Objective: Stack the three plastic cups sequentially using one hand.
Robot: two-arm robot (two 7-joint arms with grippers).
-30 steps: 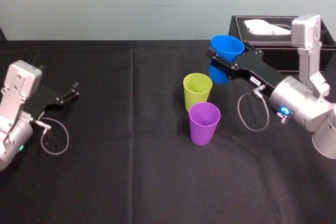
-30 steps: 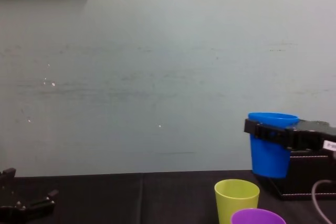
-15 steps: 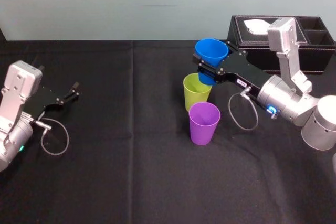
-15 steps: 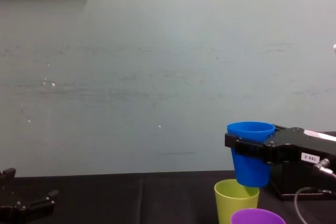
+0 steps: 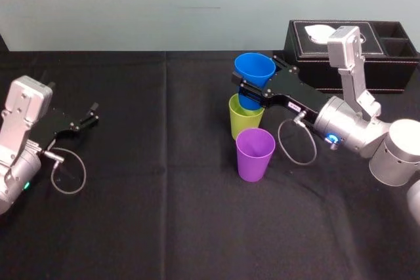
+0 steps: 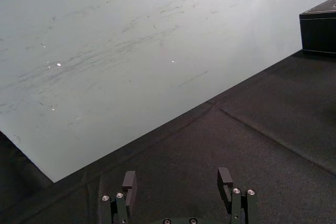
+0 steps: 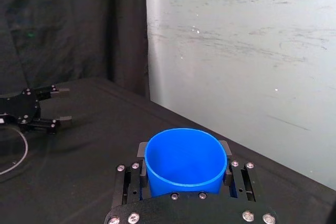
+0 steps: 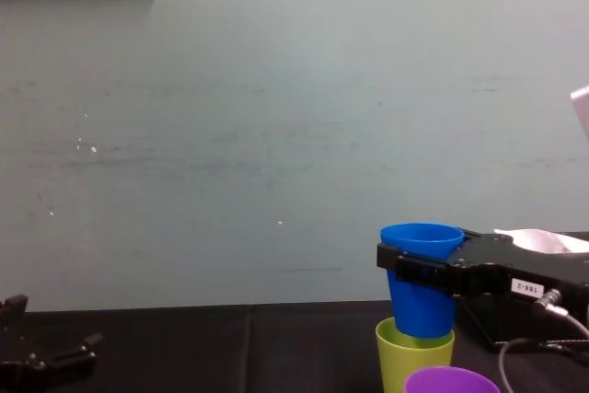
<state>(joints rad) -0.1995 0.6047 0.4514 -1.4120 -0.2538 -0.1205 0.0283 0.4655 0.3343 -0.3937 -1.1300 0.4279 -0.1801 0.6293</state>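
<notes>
Black tablecloth (image 5: 164,195) below, the right gripper (image 5: 252,91) clamps the blue tapered plastic cup (image 5: 254,69), its base just inside the lime-yellow plastic cup (image 5: 244,122). Released off-centre, it could jam crooked or topple that cup. The left gripper (image 5: 90,115) sits spread open, well left of it.

Even, diffuse indoor light, pale wall (image 8: 276,135) bright, black cloth (image 5: 164,214) matte

The right gripper (image 5: 252,92) grips the blue tapered plastic cup (image 5: 256,69), which is upright with its base dipped into the mouth of the lime-yellow tapered plastic cup (image 5: 244,122) directly beneath the gripper. The purple tapered plastic cup (image 5: 254,155) stands below and in front of the gripper, close to the lime-yellow one, on the black cloth-covered table (image 5: 164,214). The black rectangular tissue box (image 5: 387,70) sits behind the gripper, off to its right. The left gripper (image 5: 88,115) lies well apart to its left.
</notes>
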